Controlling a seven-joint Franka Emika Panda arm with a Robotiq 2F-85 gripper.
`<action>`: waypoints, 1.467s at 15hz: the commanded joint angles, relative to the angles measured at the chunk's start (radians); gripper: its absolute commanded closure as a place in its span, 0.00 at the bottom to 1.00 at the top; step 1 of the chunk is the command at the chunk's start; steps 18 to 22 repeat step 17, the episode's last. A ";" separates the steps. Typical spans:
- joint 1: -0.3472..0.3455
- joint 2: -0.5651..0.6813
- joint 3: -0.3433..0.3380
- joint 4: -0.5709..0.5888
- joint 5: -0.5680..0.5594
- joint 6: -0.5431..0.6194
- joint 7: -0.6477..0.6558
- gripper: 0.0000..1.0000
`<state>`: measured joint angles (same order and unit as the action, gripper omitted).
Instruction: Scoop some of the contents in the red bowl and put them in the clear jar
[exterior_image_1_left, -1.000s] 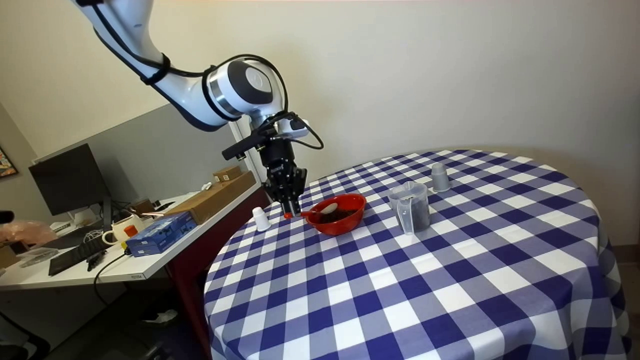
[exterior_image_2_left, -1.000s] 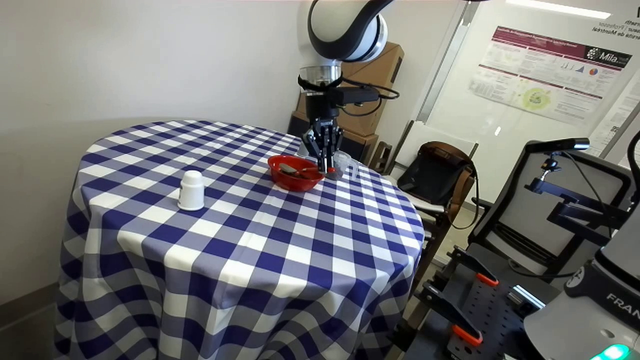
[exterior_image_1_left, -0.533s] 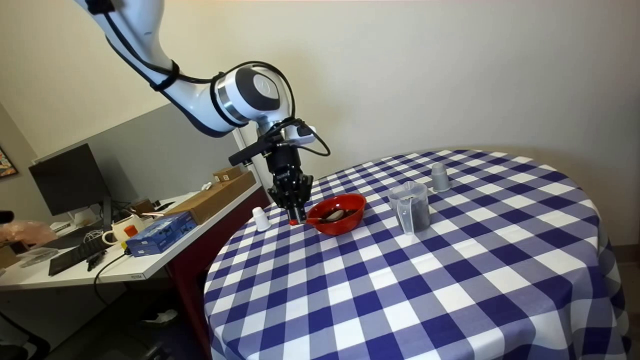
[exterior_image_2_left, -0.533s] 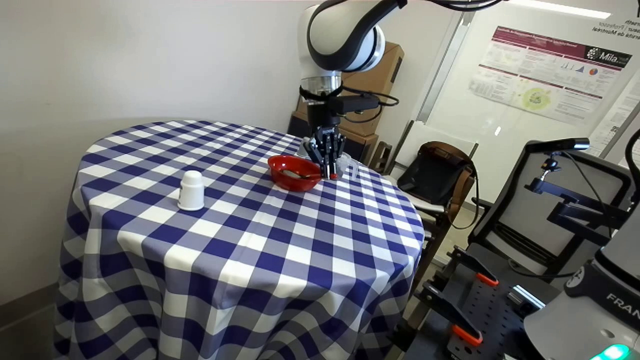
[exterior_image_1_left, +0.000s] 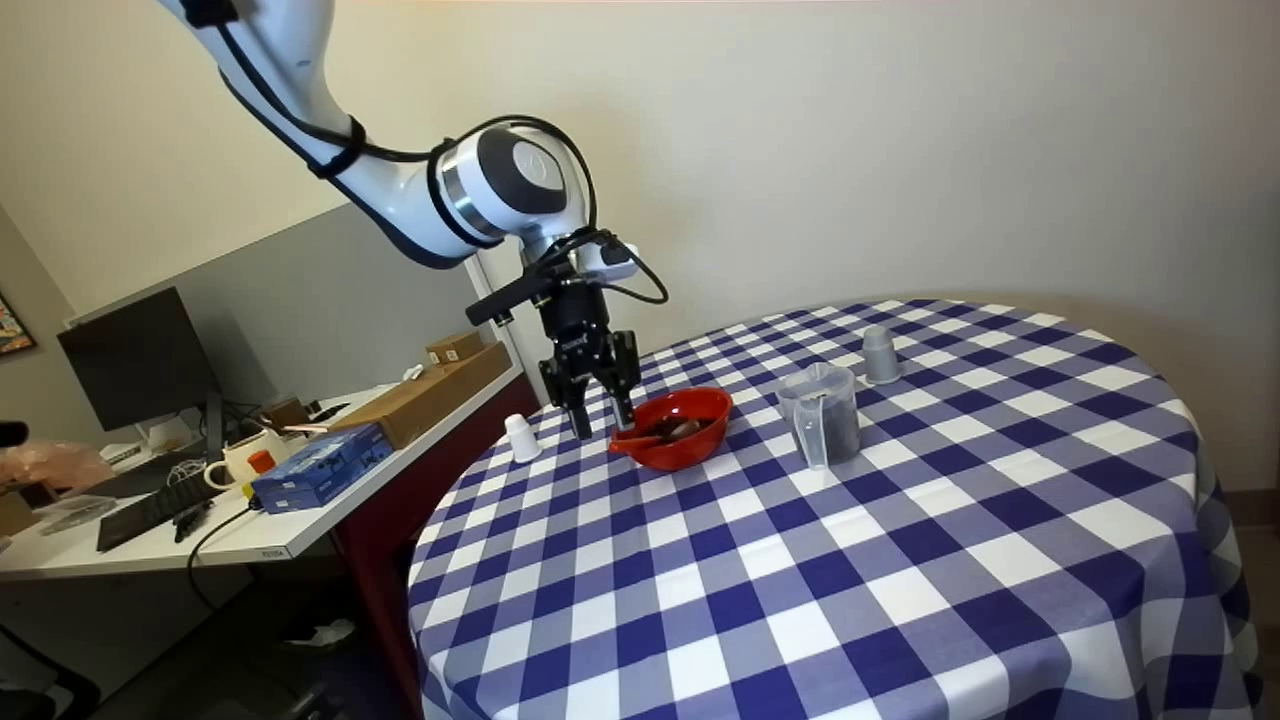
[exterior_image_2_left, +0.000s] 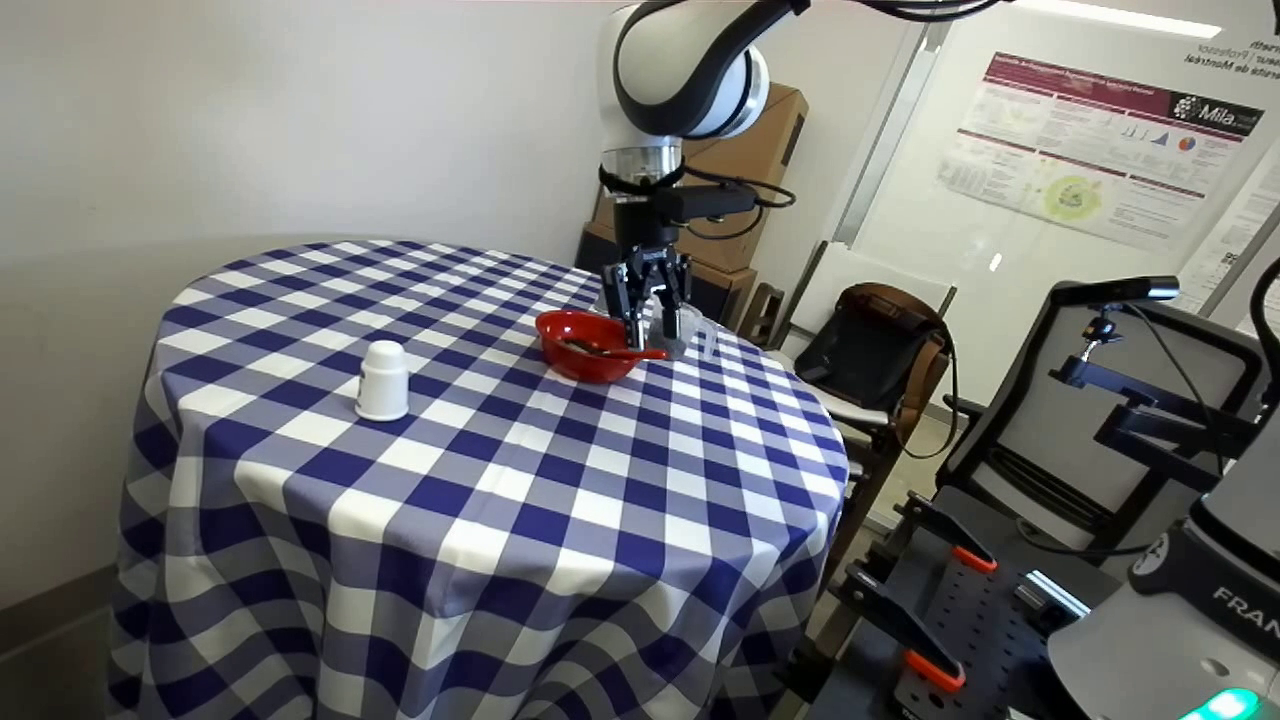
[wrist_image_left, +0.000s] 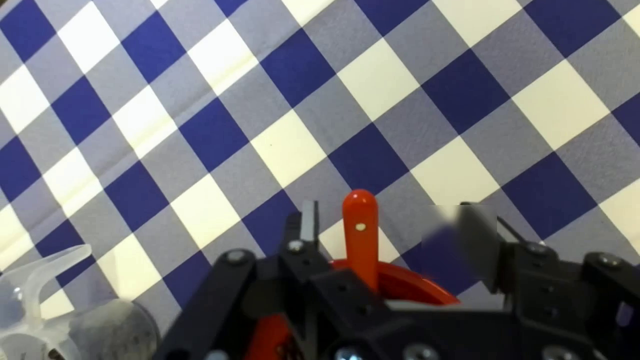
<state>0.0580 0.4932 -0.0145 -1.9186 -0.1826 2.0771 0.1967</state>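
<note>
The red bowl (exterior_image_1_left: 672, 457) (exterior_image_2_left: 588, 366) stands on the checkered cloth with dark contents inside. A spoon with a red handle (wrist_image_left: 361, 235) (exterior_image_1_left: 634, 443) lies in it, its handle reaching out over the rim and its head among the contents. My gripper (exterior_image_1_left: 603, 422) (exterior_image_2_left: 655, 336) (wrist_image_left: 392, 222) is open just above the handle end. In the wrist view the handle shows between the spread fingers, nearer the left one, with a gap on both sides. The clear jar (exterior_image_1_left: 822, 415) (wrist_image_left: 112, 325), which has a handle, stands apart from the bowl; its lower part looks dark.
A white cup-like object (exterior_image_1_left: 522, 438) (exterior_image_2_left: 383, 383) stands upright on the cloth on one side of the bowl. A greyish one (exterior_image_1_left: 880, 356) stands behind the jar. A desk (exterior_image_1_left: 330, 505) with boxes adjoins the round table.
The gripper came down with the spoon, then its fingers parted and let go of the handle. The spoon has sunk from above the bowl to rest in it.
</note>
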 joint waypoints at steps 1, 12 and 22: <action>0.020 -0.151 -0.009 -0.089 -0.031 0.059 -0.002 0.01; -0.071 -0.790 -0.029 -0.464 -0.036 0.213 0.079 0.00; -0.113 -0.857 -0.021 -0.488 0.031 0.154 0.032 0.00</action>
